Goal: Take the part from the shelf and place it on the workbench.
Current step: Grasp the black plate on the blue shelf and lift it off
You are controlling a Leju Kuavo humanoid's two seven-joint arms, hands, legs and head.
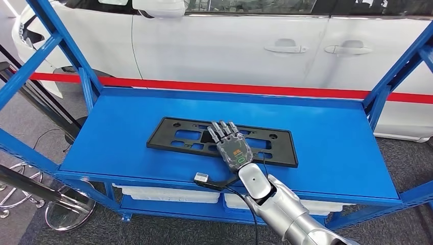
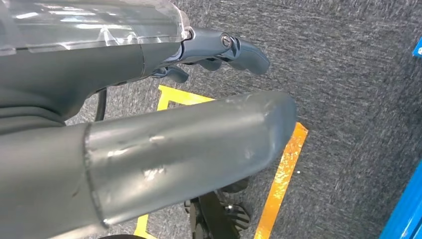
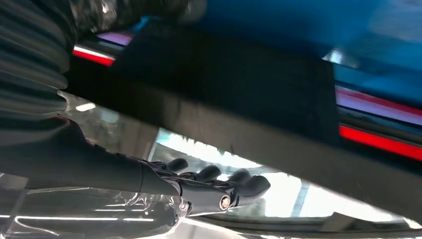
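Lifting is the step in hand: the right hand (image 1: 234,148) holds the part (image 1: 173,137) up above the shelf (image 1: 327,138), fingers straight. Carrying it on to the workbench is called for next.

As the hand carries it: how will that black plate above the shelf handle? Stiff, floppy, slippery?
The black plate is flat, thin and full of cutouts, so probably light moulded plastic, fairly stiff but apt to flex along its length. It is held in the air above the smooth blue shelf. The right hand grips it near its middle; a one-sided grip could let it tilt.
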